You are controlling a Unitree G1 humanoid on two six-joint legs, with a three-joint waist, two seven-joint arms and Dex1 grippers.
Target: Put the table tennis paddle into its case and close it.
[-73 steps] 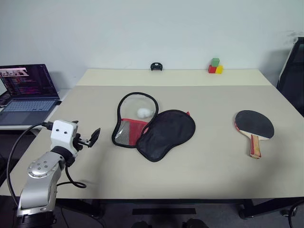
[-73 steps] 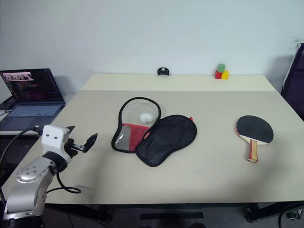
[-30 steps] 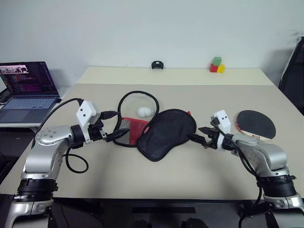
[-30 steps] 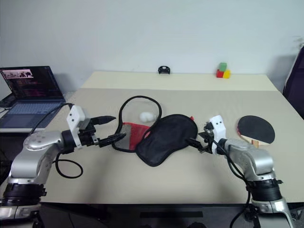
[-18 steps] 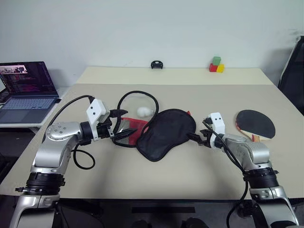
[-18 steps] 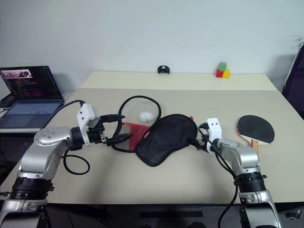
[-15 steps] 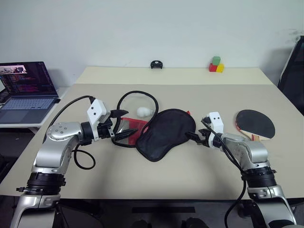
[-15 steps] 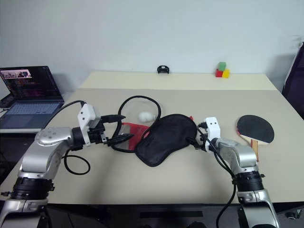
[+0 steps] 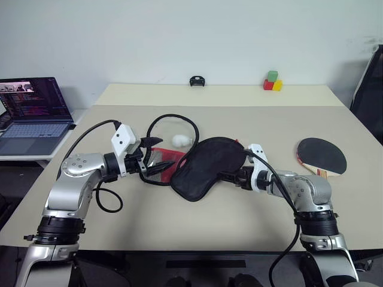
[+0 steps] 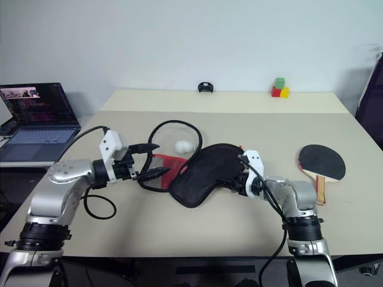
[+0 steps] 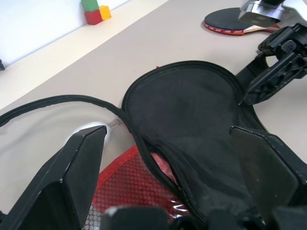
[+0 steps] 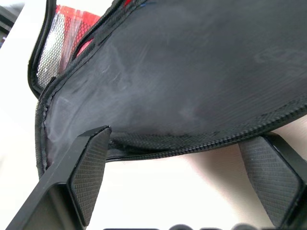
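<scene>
the table tennis paddle (image 9: 322, 157) lies flat on the table (image 9: 251, 221), black face up, handle toward me, well to the right of the case (image 9: 206, 167) and not inside it. the case lies unzipped near the table's middle, its black half spread on the right and its red mesh half (image 9: 163, 162) on the left, with the zipper rim looping up behind. a small white ball (image 9: 179, 140) sits inside that loop.

my right gripper (image 9: 229, 177) is at the right edge of the black half, fingers spread, one each side of the zipper rim, grasping nothing. my left gripper (image 9: 152, 157) is at the red mesh half, fingers also spread and empty.

at the far edge of the table stand colored blocks (image 9: 271, 82) and a small black object (image 9: 197, 81). a laptop (image 9: 33, 113) sits open to the left, off the table.
</scene>
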